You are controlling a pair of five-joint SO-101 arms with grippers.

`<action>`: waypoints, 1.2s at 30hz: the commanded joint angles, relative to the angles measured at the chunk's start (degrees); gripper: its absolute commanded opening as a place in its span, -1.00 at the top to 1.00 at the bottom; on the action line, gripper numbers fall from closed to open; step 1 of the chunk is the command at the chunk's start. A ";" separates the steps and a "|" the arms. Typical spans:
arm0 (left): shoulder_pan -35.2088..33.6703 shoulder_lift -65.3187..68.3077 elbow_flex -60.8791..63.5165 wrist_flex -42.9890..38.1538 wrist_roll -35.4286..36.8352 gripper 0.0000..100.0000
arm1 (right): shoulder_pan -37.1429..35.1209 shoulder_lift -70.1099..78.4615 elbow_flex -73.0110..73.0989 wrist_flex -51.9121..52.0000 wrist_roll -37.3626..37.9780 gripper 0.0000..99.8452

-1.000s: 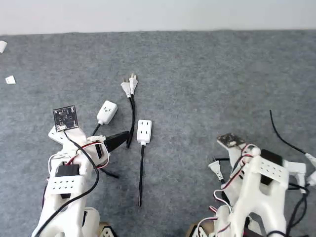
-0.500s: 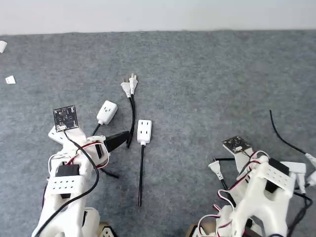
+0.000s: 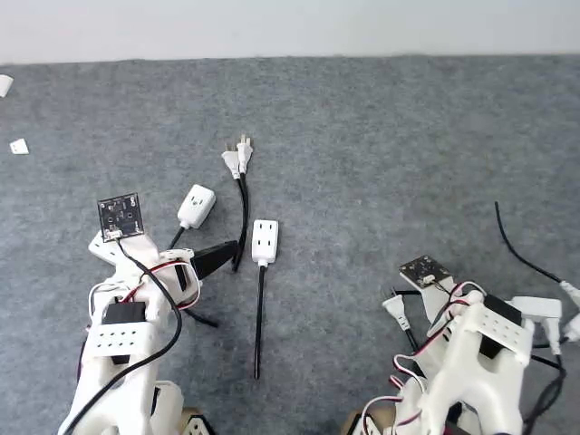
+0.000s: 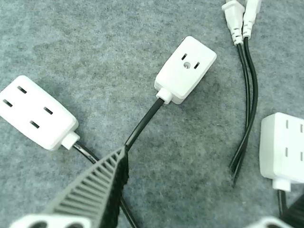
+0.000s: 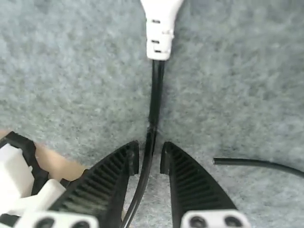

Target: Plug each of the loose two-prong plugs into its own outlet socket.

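Rt arm (image 3: 476,335) nearer plug (image 3: 394,308) vs earlier; rt pincer (image 5: 149,152) spread astride cord (image 5: 155,95); lt pincer (image 4: 211,175) spread.

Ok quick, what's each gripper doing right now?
Left gripper: open, holding nothing.
Right gripper: slightly open astride a plug cable, not clamped on it.

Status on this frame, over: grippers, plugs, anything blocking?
Left gripper open, empty, over the sockets. Right gripper open, astride a plug cord. Two more plugs lie loose, unplugged. Nothing in the way.
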 commanded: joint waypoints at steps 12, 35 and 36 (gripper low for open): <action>0.18 -1.23 -1.36 -1.23 -0.26 -0.02 | 4.35 -0.04 1.23 -1.54 0.44 0.98; 0.18 -1.23 -1.36 -1.23 -0.26 -0.02 | -21.14 -5.49 -34.20 14.29 -38.95 0.98; 0.18 -1.23 -1.36 -1.23 -0.26 -0.02 | -21.93 -5.49 -35.08 13.93 -40.62 0.98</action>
